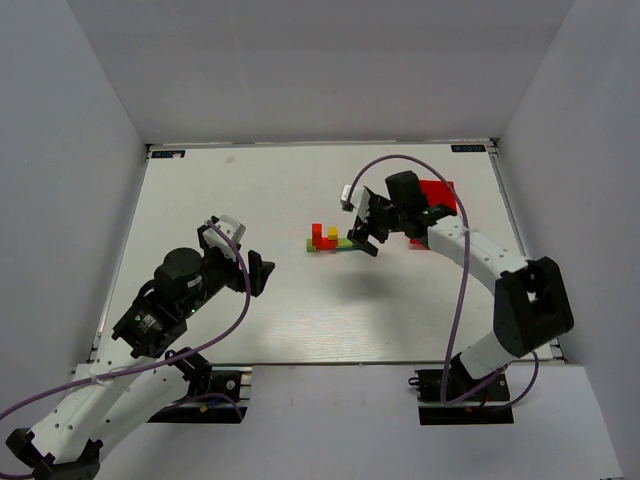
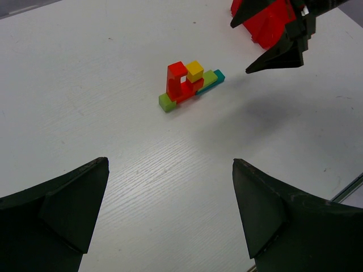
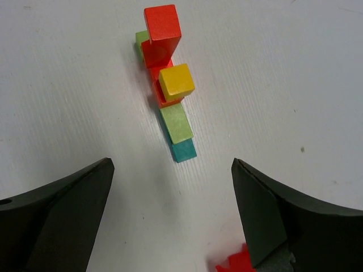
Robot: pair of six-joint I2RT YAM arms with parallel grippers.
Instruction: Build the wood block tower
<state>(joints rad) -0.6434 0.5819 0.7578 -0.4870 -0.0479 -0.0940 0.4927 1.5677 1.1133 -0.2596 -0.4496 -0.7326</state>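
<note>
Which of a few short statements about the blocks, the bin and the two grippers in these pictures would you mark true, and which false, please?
1. The yellow cube rests on a red piece. True.
2. The right gripper is holding a block. False: its jaws stand open and empty, just short of the blocks.
3. The left gripper is open with nothing between its fingers. True.
4. The teal bar is the highest block. False: it lies at the bottom, on the table; a red cube is highest.
5. In the top view the red bin sits left of the blocks. False: it sits to their right, behind the right arm.
</note>
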